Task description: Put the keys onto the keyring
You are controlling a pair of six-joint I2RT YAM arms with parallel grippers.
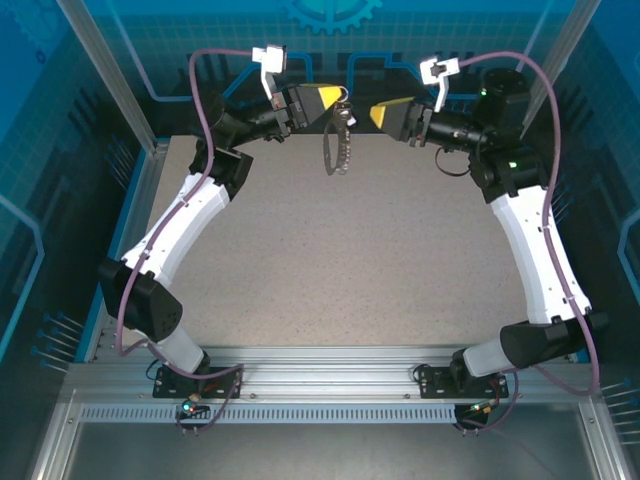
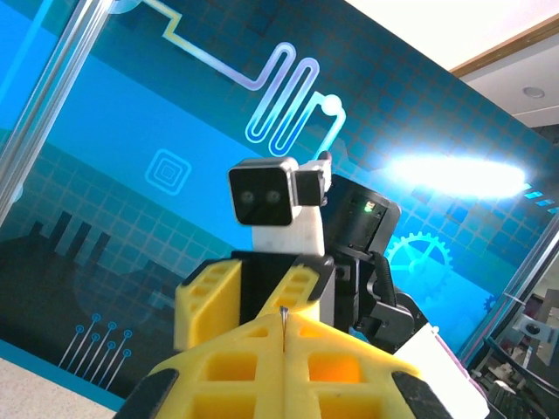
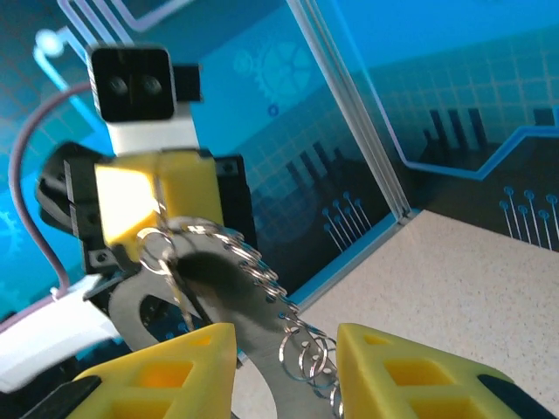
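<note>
The keyring [image 1: 338, 150] is a flat grey oval loop fringed with small silvery rings [image 3: 306, 353]. It hangs in the air above the far middle of the table. My left gripper [image 1: 338, 98] is shut on its top; a thin metal edge shows between the closed yellow fingers [image 2: 284, 325]. A small pale bit sits at the loop's top beside those fingertips. A thin silvery sliver [image 3: 181, 301] dangles there from a small ring. My right gripper [image 1: 376, 113] stands open just right of the loop, which [image 3: 262, 349] hangs beyond its fingertips [image 3: 286, 336], untouched.
The speckled table [image 1: 340, 260] lies well below both grippers. Blue panelled walls and an aluminium post [image 3: 349, 96] close the far side. Rails with both arm bases [image 1: 330, 375] run along the near edge.
</note>
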